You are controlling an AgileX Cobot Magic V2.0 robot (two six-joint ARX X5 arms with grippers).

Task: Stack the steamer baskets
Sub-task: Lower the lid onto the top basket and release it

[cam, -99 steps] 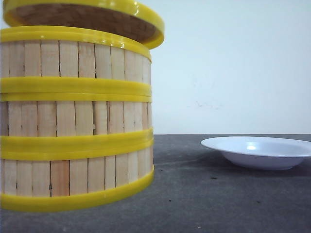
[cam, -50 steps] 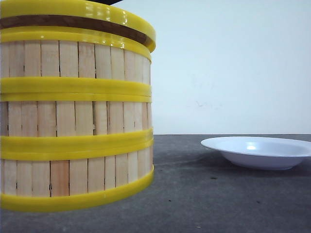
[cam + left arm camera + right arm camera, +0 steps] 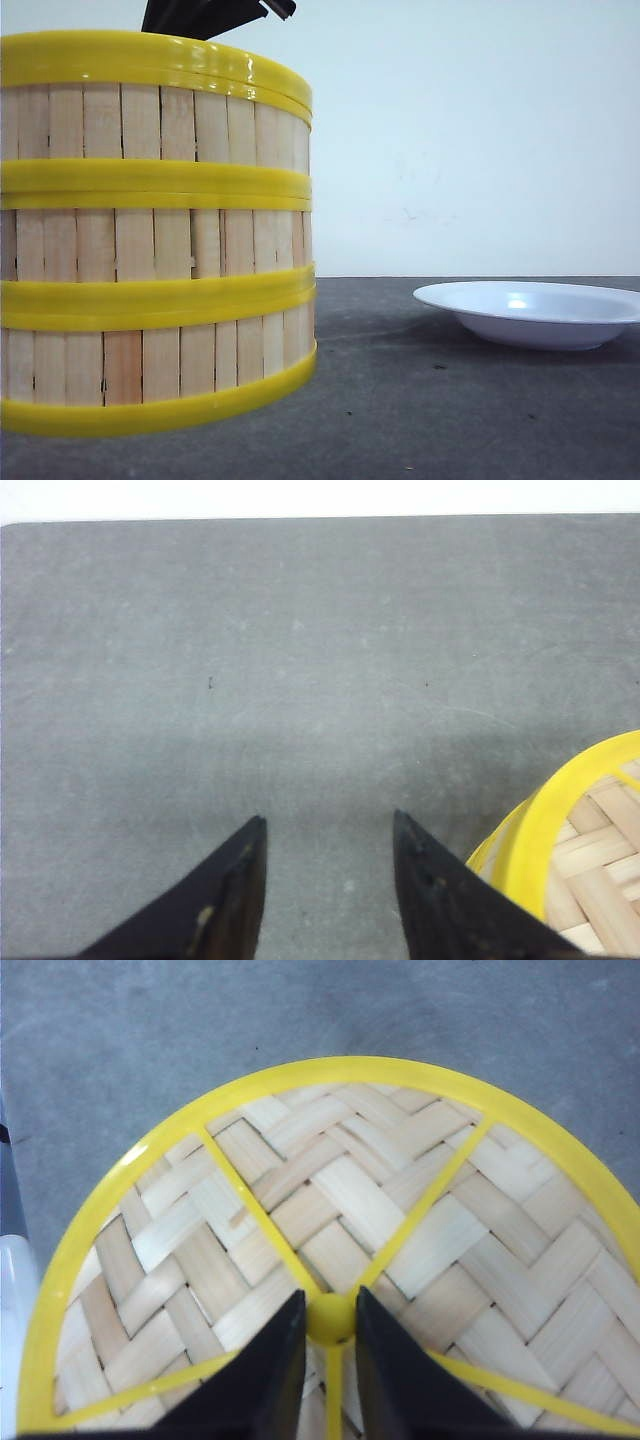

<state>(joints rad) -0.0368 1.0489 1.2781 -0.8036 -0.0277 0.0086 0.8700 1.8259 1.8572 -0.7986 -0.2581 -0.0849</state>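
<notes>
I am observing three steamer baskets standing stacked one on another at the left of the front view, on the dark grey desk; their slatted wood walls are lining up flush, with yellow bands meeting at each joint. A domed woven lid with a yellow rim is sitting on the top basket, its rim lying level on the upper band with no gap showing along the visible edge. My right end effector is positioned over the lid centre, and its two dark fingers are pinching the yellow knob from both sides; the knob is showing in the narrow slot between them. In the front view, a dark part of this arm is appearing just above the stack. My left end effector is hovering over bare desk with its fingers spread apart and nothing between them; a section of the lid's yellow rim and weave is showing just beside one finger, not touching it as far as I can tell. A white shallow plate is resting on the desk to the right of the stack, well apart from it, and a pale wall is standing behind. I cannot tell from these views whether the lid is centred on the far side of the stack.
</notes>
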